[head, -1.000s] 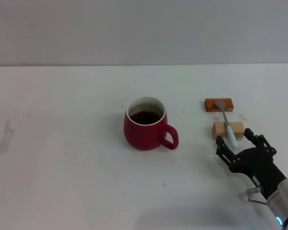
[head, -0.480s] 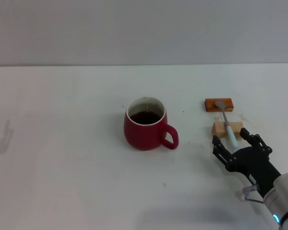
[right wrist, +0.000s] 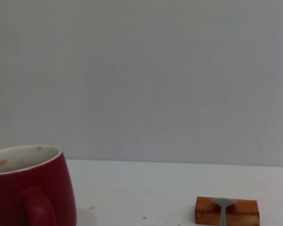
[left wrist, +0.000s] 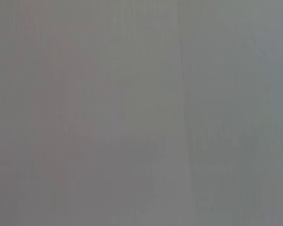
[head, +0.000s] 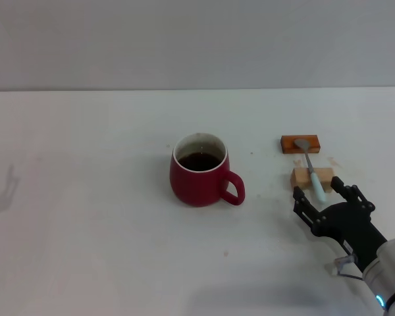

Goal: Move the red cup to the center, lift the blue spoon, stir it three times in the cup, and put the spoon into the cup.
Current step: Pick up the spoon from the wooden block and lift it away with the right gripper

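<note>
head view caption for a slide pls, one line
Open right gripper nears the spoon resting across two blocks, beside the red cup.

Red cup [head: 199,179] is looking like glazed ceramic, glossy dark-red outside, pale rim, white speckled inside, dark liquid shining in it. Blue spoon [head: 310,166] is showing a dull grey metal bowl and neck, with a smooth pale-blue handle, plastic-looking. Orange-brown block [head: 300,143] is looking like varnished wood; pale block [head: 312,178] is reading as bare matt wood. Desk [head: 85,197] is appearing smooth, matt white. Right gripper [head: 324,200] is showing matt black plastic.
</note>
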`<state>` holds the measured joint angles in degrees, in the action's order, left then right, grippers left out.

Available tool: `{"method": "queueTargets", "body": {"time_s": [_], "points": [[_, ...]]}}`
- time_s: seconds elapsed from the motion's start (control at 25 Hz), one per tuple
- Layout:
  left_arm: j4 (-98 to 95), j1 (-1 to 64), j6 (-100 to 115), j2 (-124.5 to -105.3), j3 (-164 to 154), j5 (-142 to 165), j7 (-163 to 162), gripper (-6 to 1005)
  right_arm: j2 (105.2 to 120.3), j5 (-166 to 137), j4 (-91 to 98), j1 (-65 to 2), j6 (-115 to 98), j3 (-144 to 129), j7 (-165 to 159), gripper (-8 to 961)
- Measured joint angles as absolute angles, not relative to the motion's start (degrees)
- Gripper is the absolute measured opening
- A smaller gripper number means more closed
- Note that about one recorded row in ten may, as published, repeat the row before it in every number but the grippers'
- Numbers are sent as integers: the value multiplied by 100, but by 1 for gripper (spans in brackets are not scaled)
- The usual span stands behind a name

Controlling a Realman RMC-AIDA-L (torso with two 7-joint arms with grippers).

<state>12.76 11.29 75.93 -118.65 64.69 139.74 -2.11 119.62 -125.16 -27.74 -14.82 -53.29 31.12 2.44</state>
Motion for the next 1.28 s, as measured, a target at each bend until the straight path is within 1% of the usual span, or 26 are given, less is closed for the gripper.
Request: {"method": "queueTargets", "body": {"time_s": [0.08,0.32,0.56,0.88,1.28], "points": [[1282,1132,7594,-11865,6469,13974,-211,850,11961,-12516,-2780,-1469,-5344,3108,243,785],[1283,1134,7613,-11856,6468,13974,-211,849,11954,-12516,-2785,-1452,-5344,3089,241,733],[1275,1135,7629,-11848,6469,13974,-211,849,11953,-12516,-2801,-1479,-5320,3085,239,524],[1274,1136,7637,-11847,6469,13974,-211,850,11946,-12530,-2820,-1478,-5320,3085,109,403],[1274,1141,7638,-11847,6469,13974,-211,850,11939,-12554,-2800,-1469,-5309,3085,87,404]]}}
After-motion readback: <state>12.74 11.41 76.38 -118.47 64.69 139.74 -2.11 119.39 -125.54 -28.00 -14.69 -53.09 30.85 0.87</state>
